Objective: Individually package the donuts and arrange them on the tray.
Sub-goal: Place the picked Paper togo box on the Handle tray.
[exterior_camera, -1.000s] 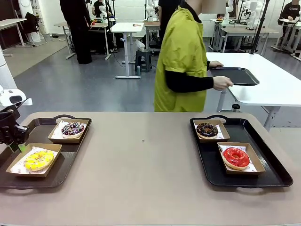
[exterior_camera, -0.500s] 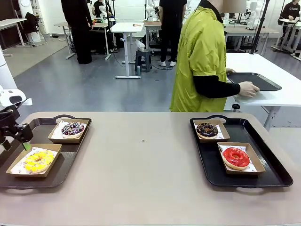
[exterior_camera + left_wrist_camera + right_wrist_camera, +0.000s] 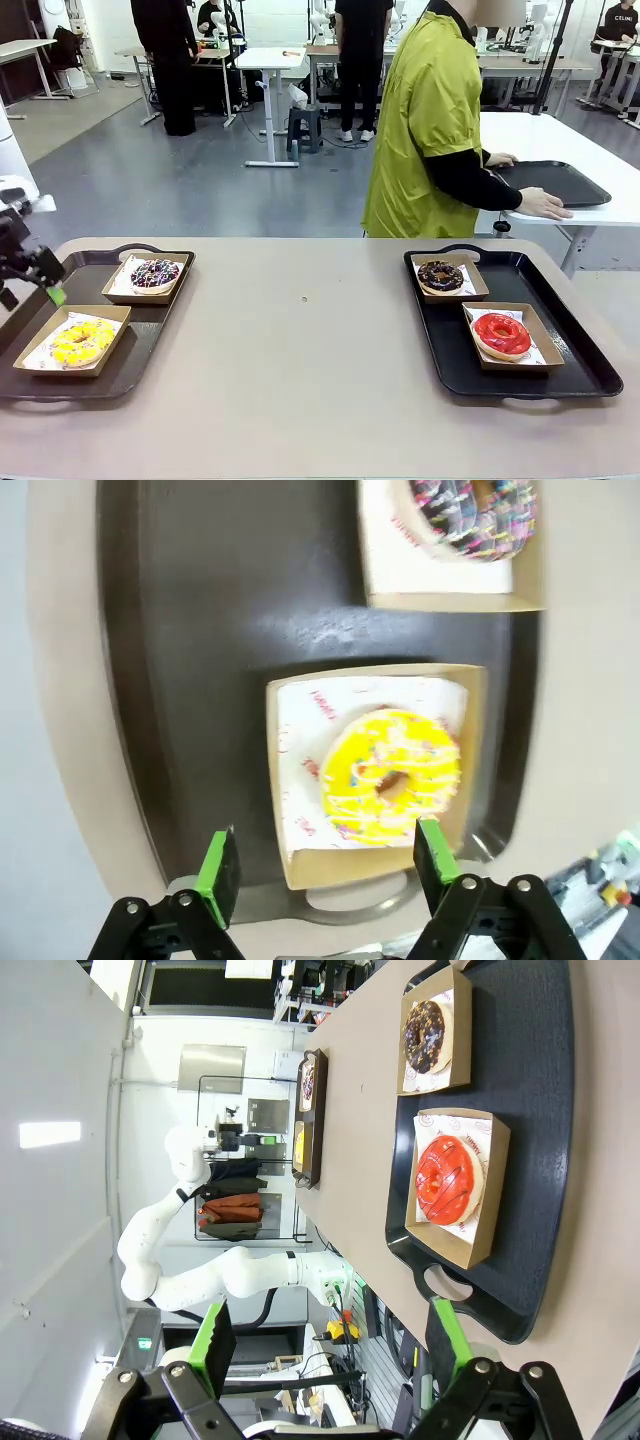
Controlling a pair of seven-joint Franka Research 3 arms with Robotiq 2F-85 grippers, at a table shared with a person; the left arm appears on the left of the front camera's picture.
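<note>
Hovering wide-open left end effector (image 3: 327, 865) above boxed yellow donut (image 3: 391, 776), not touching

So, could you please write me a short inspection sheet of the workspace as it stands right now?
Surface: tan table with a black tray at the left and a black tray at the right.
Job's things: yellow donut and sprinkled donut boxed on the left tray; chocolate donut and red donut boxed on the right tray. All boxes open.
Clutter: nothing seen.
Grippers: left gripper open, above the yellow donut's box; right gripper open, holding nothing.
Cables: nothing seen on the table.
Surroundings: a person in a green top handles another black tray on a white table behind.
</note>
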